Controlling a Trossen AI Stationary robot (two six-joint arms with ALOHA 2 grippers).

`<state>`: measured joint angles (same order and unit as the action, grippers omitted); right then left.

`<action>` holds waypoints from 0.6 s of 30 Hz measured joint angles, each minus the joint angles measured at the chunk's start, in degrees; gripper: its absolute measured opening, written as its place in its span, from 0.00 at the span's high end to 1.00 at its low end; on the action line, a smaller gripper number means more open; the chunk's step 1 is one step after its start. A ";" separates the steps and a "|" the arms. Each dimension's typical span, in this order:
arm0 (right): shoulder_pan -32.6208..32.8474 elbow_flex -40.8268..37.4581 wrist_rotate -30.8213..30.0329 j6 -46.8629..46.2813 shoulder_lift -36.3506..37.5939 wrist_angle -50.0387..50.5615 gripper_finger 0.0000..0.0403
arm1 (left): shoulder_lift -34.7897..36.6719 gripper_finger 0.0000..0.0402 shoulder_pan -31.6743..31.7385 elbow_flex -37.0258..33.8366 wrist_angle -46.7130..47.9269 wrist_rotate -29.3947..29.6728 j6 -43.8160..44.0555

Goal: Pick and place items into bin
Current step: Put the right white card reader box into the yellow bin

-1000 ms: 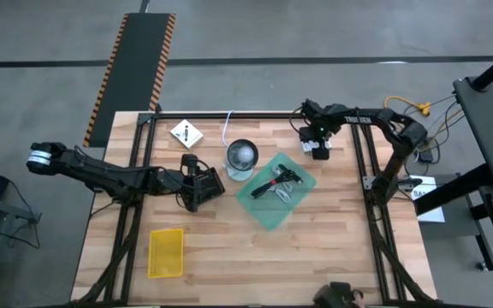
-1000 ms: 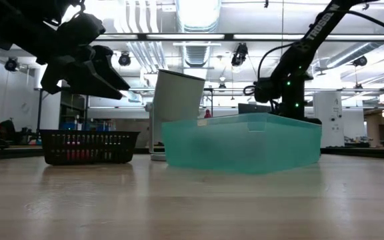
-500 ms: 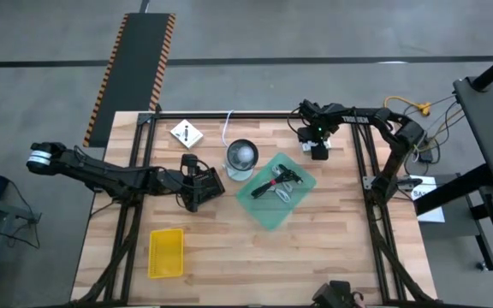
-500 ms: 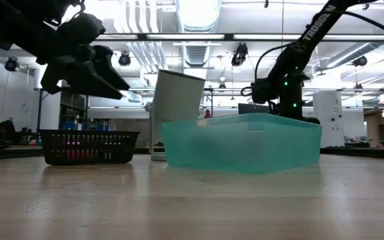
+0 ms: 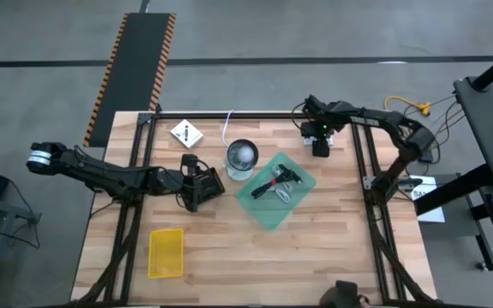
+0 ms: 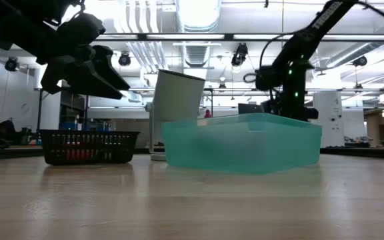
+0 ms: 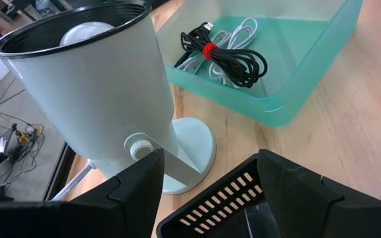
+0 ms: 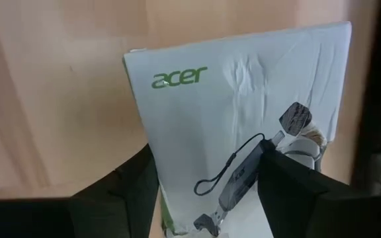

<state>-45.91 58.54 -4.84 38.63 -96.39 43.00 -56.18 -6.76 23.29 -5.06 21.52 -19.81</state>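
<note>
The clear teal bin (image 5: 276, 190) sits mid-table and holds a black cable tied with a red band (image 7: 227, 59) and a white cable. My right gripper (image 5: 319, 144) is near the far right corner, shut on a white Acer packet (image 8: 237, 112). My left gripper (image 5: 197, 184) hovers left of the bin, open above a black slotted box (image 7: 220, 195). A white square packet with a black mark (image 5: 186, 133) and a white cable (image 5: 228, 128) lie flat near the far edge. My right gripper holds the white packet by one end (image 8: 210, 192), pinched between the two fingers; the rest sticks out ahead of them. The wood behind is blurred, so the packet looks lifted clear. My left gripper has the black slotted box (image 7: 204, 205) below its two fingers (image 7: 137, 192), resting on the table in the low view (image 6: 82, 67).
A white lamp on a stand (image 5: 241, 156) is just beyond the bin's far left corner, close to my left gripper. A yellow basket (image 5: 166, 252) lies near the near left corner. Black frame rails run along both table sides. Bare wood lies near the bin's near side.
My right arm has risen a little near the far right corner, taking the white packet up with it; its gripper shows higher in the low view. My left arm has kept still.
</note>
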 joint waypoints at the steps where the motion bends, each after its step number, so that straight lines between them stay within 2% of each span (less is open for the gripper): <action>1: 0.05 0.00 0.14 -0.75 1.20 0.13 0.50 | 0.00 0.44 0.02 0.00 0.00 0.00 0.00; 5: 0.46 0.07 1.05 -4.11 7.37 0.05 0.50 | 0.11 0.44 0.00 0.00 -0.10 0.02 0.01; 10: 2.28 0.07 6.56 -11.07 15.55 -0.34 0.50 | 0.13 0.44 0.00 0.16 -0.73 0.02 0.11; 18: 12.14 -0.22 7.91 -17.36 26.85 -0.87 0.50 | 0.17 0.44 0.00 1.41 -0.53 0.00 1.34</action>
<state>-33.77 58.33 3.07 21.27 -69.54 42.12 -56.01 -6.76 24.70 -5.59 21.52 -18.47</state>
